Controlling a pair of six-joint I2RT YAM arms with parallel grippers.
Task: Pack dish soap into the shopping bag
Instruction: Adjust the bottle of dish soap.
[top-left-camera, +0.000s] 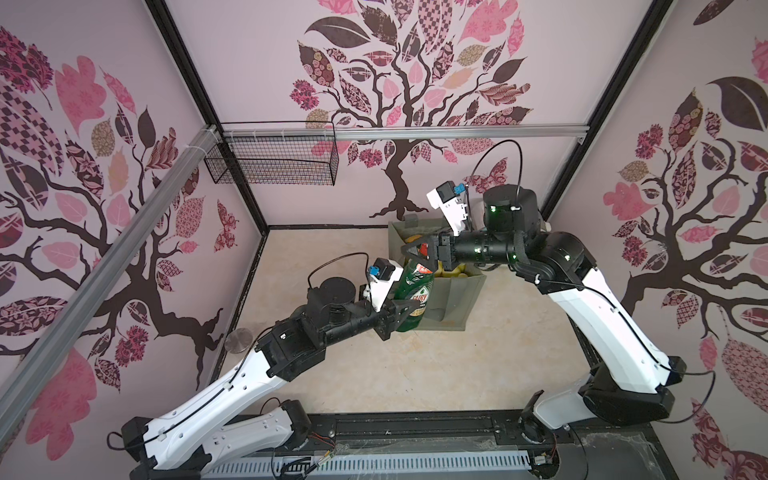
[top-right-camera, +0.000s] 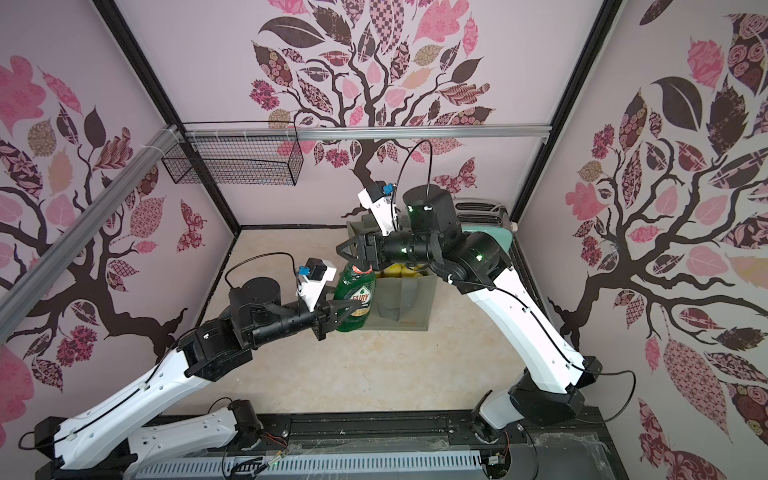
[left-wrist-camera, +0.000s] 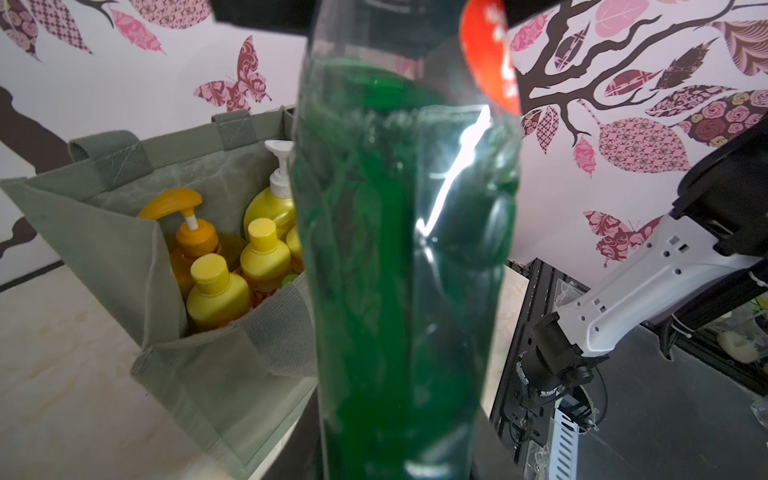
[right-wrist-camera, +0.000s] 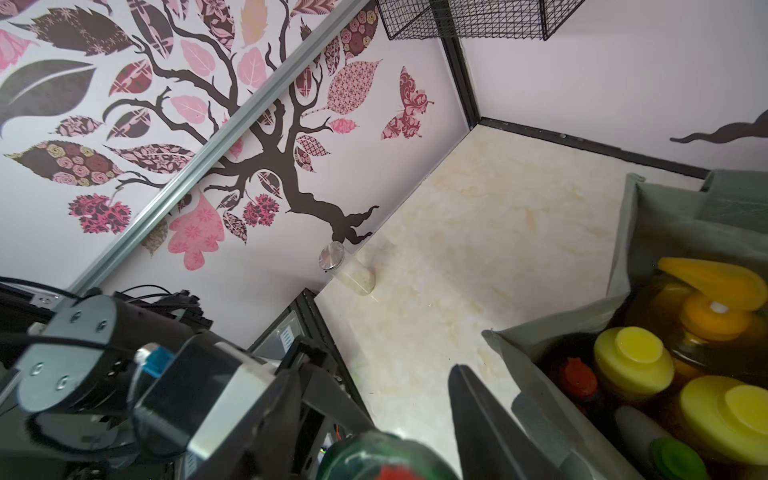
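Bottle (top-left-camera: 415, 286) in left tool (top-left-camera: 411, 309) (upright)

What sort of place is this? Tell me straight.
Probably a staged robot test booth, not a real shop: pink tree-patterned wallpaper walls, a silver aluminium frame rail, and two white robot arms mounted at a cream marble-look tabletop.

Robot lab cell dressed as a home.
An aluminium frame (top-left-camera: 415, 132) holds tree-patterned wall panels (top-left-camera: 415, 62) round a marble-look tabletop (top-left-camera: 374, 365); two arms (top-left-camera: 232, 390) stand on a black rail (top-left-camera: 415, 432) by a cable duct (top-left-camera: 374, 463); a wire basket (top-left-camera: 274, 164) hangs on the back wall, and a toaster (top-right-camera: 482, 208) stands in a corner.
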